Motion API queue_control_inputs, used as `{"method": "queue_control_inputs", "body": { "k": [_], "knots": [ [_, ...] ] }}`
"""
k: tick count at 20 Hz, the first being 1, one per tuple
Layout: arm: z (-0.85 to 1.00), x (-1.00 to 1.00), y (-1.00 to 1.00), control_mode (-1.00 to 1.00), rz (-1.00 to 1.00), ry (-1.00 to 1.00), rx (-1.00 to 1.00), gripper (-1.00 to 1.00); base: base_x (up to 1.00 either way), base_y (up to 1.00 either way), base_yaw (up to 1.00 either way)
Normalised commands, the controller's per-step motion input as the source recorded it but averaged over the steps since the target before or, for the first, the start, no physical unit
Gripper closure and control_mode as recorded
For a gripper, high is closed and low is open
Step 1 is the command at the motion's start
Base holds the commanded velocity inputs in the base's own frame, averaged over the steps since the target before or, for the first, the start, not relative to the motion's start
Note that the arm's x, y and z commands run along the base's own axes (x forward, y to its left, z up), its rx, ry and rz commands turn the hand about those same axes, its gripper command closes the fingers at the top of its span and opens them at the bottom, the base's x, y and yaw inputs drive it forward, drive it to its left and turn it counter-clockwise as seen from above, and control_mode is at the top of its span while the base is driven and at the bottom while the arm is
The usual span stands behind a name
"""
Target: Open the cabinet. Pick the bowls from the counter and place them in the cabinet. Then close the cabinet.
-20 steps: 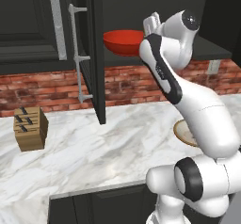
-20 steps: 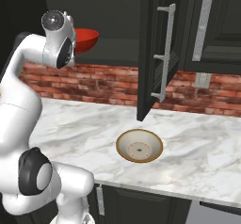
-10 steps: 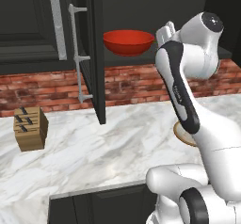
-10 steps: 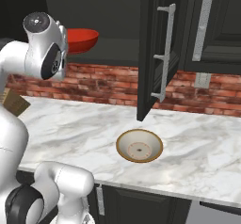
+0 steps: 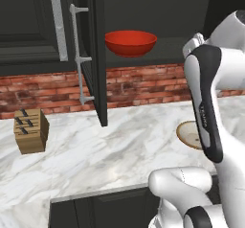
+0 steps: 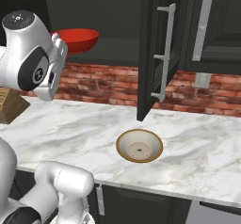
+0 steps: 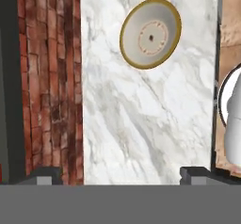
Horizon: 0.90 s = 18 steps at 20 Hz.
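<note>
Item 1, cabinet [image 5: 98,54]: black wall unit, both doors stood open, each with a long silver bar handle [image 6: 165,53].

Item 2, red bowl [image 5: 130,42]: glossy and deep, sat upright on the dark shelf [image 5: 162,54] inside the cabinet, free of my pincer.

Item 3, tan-rimmed bowl [image 6: 139,145]: shallow, cream speckled inside, lay upright on the marble desk [image 6: 84,133], below and just in front of the right-hand open door. In the hand view it showed from above, toward the top of the picture, well apart from my fingertips.

Item 4, my pincer [image 7: 120,173]: jaws stood wide apart and held nothing; the two dark fingertips [image 7: 44,175] rose at the bottom of the hand view, with bare marble between them. It looked down over the desk and the brick wall [image 7: 49,77].

Item 5, knife block [image 5: 30,130]: wooden, stood on the desk at the left, near the brick wall, well apart from both bowls.
</note>
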Motion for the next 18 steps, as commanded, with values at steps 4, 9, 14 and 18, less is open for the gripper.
{"method": "queue_control_inputs", "body": {
  "k": [4,9,14,18],
  "knots": [
    [-0.76,-0.95,-0.37,-1.00,-0.07,-0.02,-0.02,-1.00,0.00,0.00,0.00],
    [-0.88,-0.64,-0.12,-1.00,-0.16,0.00,-0.08,-1.00,0.00,0.00,0.00],
    [-0.57,-0.21,0.00,-1.00,-0.32,-0.02,-0.06,-1.00,0.00,0.00,0.00],
    [-0.28,0.01,0.00,-1.00,-0.26,0.00,0.00,-1.00,0.00,0.00,0.00]
  ]
}}
